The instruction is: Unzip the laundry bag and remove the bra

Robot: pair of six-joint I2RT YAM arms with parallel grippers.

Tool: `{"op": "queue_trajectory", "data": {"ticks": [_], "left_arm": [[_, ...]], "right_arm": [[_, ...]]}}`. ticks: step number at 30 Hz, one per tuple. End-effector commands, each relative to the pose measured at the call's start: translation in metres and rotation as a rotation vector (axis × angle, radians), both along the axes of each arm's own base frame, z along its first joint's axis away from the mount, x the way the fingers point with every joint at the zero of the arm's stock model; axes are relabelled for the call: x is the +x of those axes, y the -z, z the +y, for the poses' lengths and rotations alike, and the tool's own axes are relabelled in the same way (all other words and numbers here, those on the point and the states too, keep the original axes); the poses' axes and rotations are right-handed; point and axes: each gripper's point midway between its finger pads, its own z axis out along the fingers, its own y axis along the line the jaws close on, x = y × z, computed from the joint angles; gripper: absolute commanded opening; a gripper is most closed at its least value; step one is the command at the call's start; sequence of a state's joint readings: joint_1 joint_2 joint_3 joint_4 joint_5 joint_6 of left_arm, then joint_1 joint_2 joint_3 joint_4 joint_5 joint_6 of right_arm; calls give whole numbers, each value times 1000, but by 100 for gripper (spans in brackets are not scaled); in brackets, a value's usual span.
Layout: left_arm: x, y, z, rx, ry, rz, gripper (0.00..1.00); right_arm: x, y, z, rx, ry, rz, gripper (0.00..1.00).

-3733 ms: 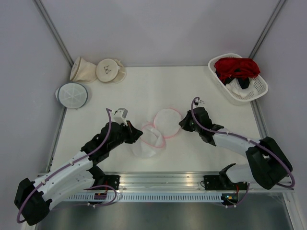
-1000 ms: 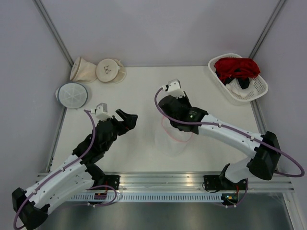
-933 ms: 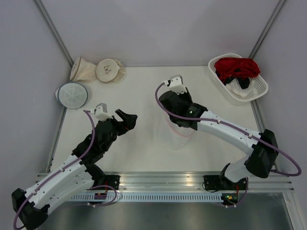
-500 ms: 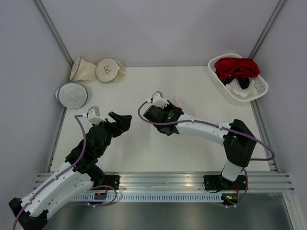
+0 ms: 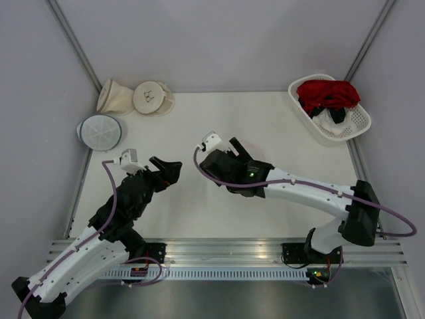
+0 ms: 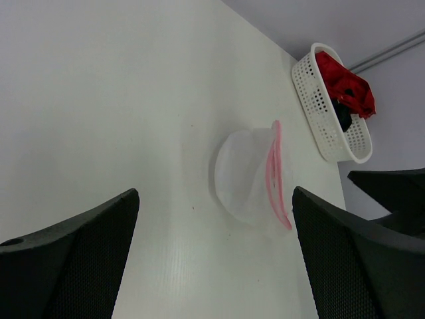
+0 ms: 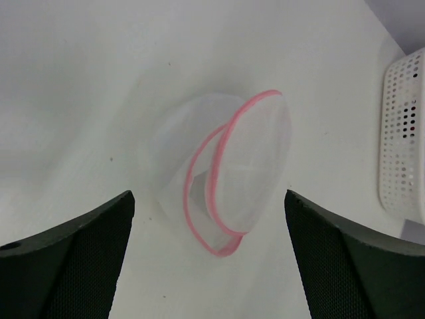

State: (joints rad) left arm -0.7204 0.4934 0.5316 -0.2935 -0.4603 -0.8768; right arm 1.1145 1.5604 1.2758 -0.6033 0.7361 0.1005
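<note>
The laundry bag [image 7: 226, 176] [image 6: 255, 176], white mesh with a pink rim, lies on the white table with its zipper parted and nothing red inside. My right gripper [image 7: 209, 199] [image 5: 244, 154] is open right above it, touching nothing. The top view hides the bag under that arm. My left gripper [image 5: 169, 167] [image 6: 214, 212] is open and empty to the bag's left, apart from it. The red bra [image 5: 329, 93] [image 6: 345, 83] lies in the white basket [image 5: 357, 125] at the far right corner.
Two beige round pouches [image 5: 136, 98] and a white mesh pouch with a grey-blue rim [image 5: 99, 131] sit at the far left. The basket [image 7: 405, 139] also holds black and white cloth. Walls close in the table on three sides.
My right gripper carried the bag rightward while shut on it, then opened and let it go onto the table. The left arm drew back slightly to the left.
</note>
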Motion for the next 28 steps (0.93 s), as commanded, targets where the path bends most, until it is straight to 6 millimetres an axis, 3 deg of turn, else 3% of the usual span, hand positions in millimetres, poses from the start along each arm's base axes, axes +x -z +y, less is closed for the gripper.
{"op": "queue_trajectory", "data": {"ticks": [1,3,8,12,19,23,28], "left_arm": [[-5,-4,-10,31,84,-33,100],[-10,-11,-23,25,170,-60,100],[-19,-7,-45,71,320,-53,100],[-28,-7,-56,75,401,-34,100],[-42,-27,-54,34,450,-108,100],[-48,-30,-54,32,472,-126,100],[-49,-29,-52,39,467,-119,100]], "right_arm": [[-7,-53,12,298,-12,-21,98],[-8,-67,1,376,19,-33,98],[-21,-78,-19,528,80,-5,98],[-33,-67,-39,574,147,26,98],[-52,-71,-74,740,208,40,98],[-58,-87,-92,854,216,1,98],[-60,-83,-85,851,192,40,98]]}}
